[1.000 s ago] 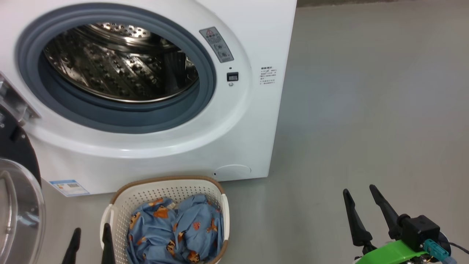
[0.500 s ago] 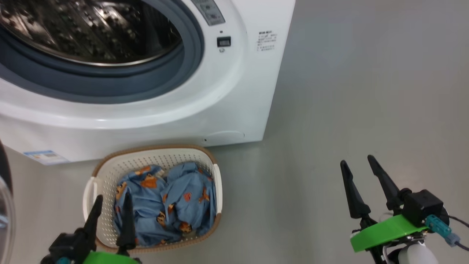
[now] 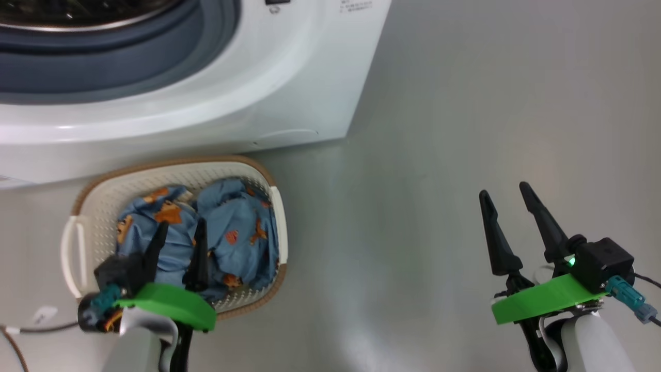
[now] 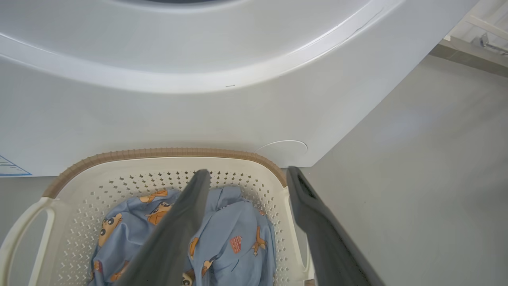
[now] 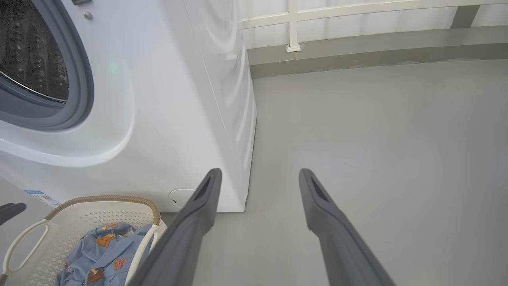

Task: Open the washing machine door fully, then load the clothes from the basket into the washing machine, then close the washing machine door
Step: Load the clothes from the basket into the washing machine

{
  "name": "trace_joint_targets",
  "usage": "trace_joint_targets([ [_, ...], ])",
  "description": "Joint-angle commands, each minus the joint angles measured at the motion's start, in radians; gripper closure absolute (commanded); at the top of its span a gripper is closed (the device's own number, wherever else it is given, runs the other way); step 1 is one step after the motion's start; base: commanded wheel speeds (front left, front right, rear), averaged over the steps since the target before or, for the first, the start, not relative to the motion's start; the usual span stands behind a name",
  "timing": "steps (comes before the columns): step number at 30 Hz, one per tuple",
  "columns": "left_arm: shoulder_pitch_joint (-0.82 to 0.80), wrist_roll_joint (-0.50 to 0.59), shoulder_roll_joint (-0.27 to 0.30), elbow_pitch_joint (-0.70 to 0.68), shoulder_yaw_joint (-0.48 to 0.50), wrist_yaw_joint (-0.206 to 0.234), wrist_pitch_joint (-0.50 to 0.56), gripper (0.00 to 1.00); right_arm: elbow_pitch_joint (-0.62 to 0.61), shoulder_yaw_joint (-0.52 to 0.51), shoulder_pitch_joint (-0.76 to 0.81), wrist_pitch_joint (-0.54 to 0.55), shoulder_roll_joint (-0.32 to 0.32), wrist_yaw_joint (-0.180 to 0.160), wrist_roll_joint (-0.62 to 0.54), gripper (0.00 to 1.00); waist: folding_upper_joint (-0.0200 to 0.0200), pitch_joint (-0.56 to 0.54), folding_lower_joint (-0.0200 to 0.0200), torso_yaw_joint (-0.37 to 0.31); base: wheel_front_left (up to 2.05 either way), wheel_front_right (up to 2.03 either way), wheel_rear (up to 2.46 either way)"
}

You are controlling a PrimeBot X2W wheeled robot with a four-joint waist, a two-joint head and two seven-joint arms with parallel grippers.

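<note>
On my left, the left gripper [image 3: 182, 223] hangs over the basket [image 3: 170, 161], its fingers spread apart and gripping nothing, above the clothes [image 3: 237, 232] heaped inside. The basket sits on the grey floor [image 3: 413, 155] just before the washing machine [image 3: 248, 88]. Far right, my right gripper [image 3: 503, 189] hovers above the floor, fingers parted and empty.
</note>
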Motion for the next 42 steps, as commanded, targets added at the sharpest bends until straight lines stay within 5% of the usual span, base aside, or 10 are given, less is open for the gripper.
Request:
trace_joint_targets([
  [1,-0.041,-0.01,0.028,0.023,0.017,-0.008,-0.008,0.0,-0.03,0.021,-0.015,-0.012,0.001,0.002,0.011,0.0,0.0,0.097,0.0,-0.058,0.0,0.0,0.0],
  [14,-0.285,-0.04,0.117,0.314,-0.036,-0.01,0.049,0.0,-0.063,0.023,-0.06,-0.012,0.011,0.002,0.034,0.0,0.0,0.273,0.0,-0.131,0.0,0.0,0.0],
  [24,-0.439,-0.027,0.174,0.483,-0.136,-0.01,0.224,0.0,-0.073,0.032,-0.091,-0.012,0.013,0.002,0.069,0.0,0.0,0.364,0.0,-0.165,0.0,0.0,0.0],
  [42,-0.606,0.005,0.185,0.634,-0.178,0.068,0.285,0.0,-0.088,0.041,-0.109,-0.012,0.014,0.002,0.116,0.0,0.0,0.471,0.0,-0.202,0.0,0.0,0.0],
])
